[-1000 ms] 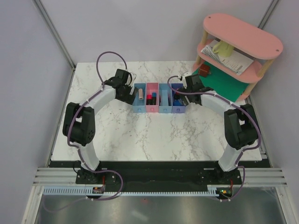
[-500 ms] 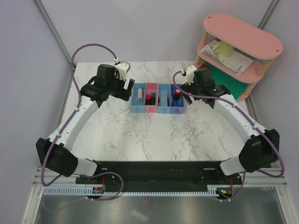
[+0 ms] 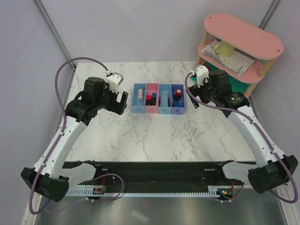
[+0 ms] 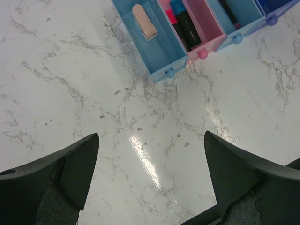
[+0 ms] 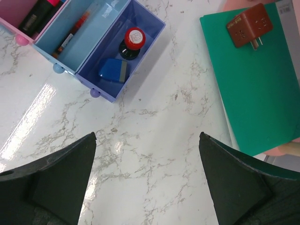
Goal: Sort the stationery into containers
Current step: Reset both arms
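The stationery (image 5: 132,40) is held in the containers (image 3: 159,99), near the table's (image 3: 154,140) far edge. The left gripper (image 4: 150,136) and right gripper (image 5: 146,136) are spread wide, empty, either side of the row. Open marble is seen toward the near edge.

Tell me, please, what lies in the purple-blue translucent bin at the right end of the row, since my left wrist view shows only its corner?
Observer: The purple-blue translucent bin holds a black bottle with a red cap and a blue-white block.
Operator: Thank you; is the right hand carrying anything?
Observer: No, it is open and empty, above the white marble table.
Operator: Does anything lie to the right of that bin?
Observer: A red-brown plug adapter rests on a green mat there.
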Tool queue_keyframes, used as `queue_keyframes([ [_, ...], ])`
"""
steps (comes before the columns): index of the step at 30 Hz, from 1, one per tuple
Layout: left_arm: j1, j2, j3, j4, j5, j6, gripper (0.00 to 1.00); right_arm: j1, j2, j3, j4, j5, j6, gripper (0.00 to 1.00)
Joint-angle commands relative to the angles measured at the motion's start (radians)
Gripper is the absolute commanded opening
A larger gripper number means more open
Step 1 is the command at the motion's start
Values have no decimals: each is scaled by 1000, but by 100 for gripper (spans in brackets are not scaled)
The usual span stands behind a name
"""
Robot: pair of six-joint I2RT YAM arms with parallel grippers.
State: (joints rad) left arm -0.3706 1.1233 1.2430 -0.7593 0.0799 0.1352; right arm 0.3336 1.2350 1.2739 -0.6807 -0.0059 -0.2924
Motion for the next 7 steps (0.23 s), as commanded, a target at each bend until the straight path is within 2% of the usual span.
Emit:
queue_keyframes([
  [1,2,-48,-30,-21,8,33,100,-2,-25,-16,-11,-62,4,98],
  [7,2,-57,-33,-32,-5,40,100,-2,-34,-25,-2,-92,13,98],
])
